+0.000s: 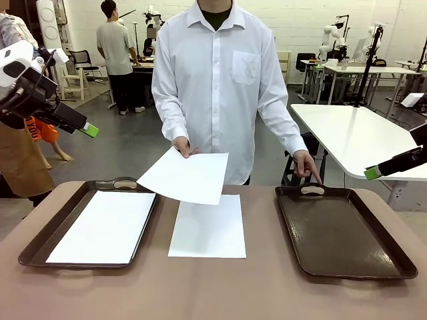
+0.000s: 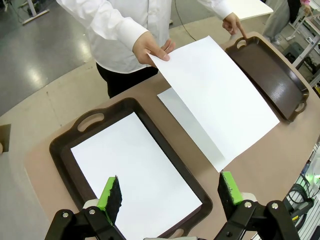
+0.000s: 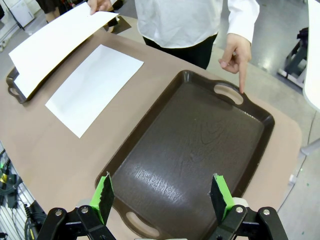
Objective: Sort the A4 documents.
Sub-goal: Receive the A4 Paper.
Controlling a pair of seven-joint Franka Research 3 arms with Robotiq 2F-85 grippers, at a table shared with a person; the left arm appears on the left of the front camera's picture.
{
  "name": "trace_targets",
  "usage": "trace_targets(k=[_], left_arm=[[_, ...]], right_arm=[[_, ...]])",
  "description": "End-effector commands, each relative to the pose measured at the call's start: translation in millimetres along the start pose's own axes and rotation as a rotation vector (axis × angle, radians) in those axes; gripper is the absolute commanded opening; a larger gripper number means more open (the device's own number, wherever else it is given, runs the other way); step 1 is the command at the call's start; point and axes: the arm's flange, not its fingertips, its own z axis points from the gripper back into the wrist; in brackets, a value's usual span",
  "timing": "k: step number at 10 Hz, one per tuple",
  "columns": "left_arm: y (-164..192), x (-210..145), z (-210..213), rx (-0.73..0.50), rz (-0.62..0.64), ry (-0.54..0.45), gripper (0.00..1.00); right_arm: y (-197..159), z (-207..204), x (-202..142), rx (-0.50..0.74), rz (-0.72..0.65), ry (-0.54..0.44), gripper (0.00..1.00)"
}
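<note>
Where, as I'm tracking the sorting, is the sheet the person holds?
Front view: the held sheet hangs left of centre, over the sheet on the table, beside the left tray.

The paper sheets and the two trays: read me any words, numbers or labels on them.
None to read.
The held sheet, the sheet on the table and the sheet in the left tray show blank white faces.
The left tray and the right tray are plain dark brown, no label.

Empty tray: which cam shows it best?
Right wrist view: the empty tray sits close, seen from above, bare inside and both handles clear. Front view shows it whole but obliquely; left wrist view has it small, far off.
</note>
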Motion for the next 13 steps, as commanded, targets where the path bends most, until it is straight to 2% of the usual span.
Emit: trace_targets(k=[1, 4, 6, 9, 13], left_arm=[[-1, 0, 0, 0.004, -0.003, 0.001, 1.0], [-1, 0, 0, 0.004, -0.003, 0.001, 1.0], [-1, 0, 0, 0.004, -0.003, 0.001, 1.0], [-1, 0, 0, 0.004, -0.003, 0.001, 1.0], [-1, 0, 0, 0.004, -0.003, 0.001, 1.0]], right_arm=[[3, -8, 4, 0.021, -0.04, -0.001, 1.0], [12, -47, 24, 0.082, -0.165, 0.012, 1.0], [26, -73, 36, 0.198, -0.266, 0.046, 1.0], [67, -125, 41, 0.394, -0.368, 0.136, 1.0], [114, -187, 55, 0.536, -0.477, 0.181, 1.0]])
